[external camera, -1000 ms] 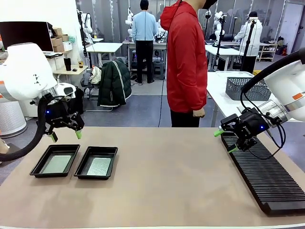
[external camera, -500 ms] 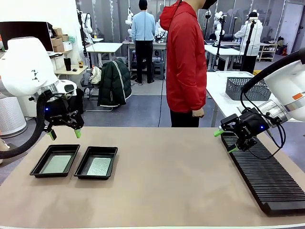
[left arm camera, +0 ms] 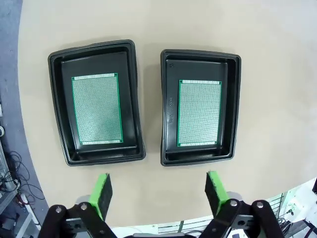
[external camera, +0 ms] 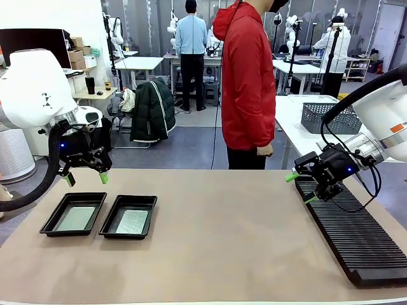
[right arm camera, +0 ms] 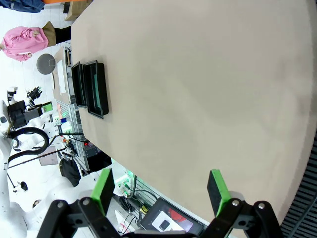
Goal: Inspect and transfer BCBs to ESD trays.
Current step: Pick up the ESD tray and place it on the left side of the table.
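Observation:
Two black ESD trays (external camera: pixel 74 215) (external camera: pixel 129 216) sit side by side at the table's left. Each holds one BCB (external camera: pixel 75 218) (external camera: pixel 133 222) lying flat on its floor. From the left wrist view the boards are green perforated rectangles (left arm camera: pixel 96 108) (left arm camera: pixel 199 113) inside the trays (left arm camera: pixel 59 114) (left arm camera: pixel 232 114). My left gripper (external camera: pixel 85 178) (left arm camera: pixel 158 191) hangs open above the trays' far edge, nothing between its green pads. Over the far end of the black rack, my right gripper (external camera: pixel 301 188) (right arm camera: pixel 157 191) is open and empty too.
A long black ribbed rack (external camera: pixel 356 238) lies along the table's right side. A person in a red jacket (external camera: pixel 248 82) stands at the far edge, hands down. A grey mesh basket (external camera: pixel 327 117) sits on another table behind.
My left arm has barely moved. The right arm and the person have stayed still.

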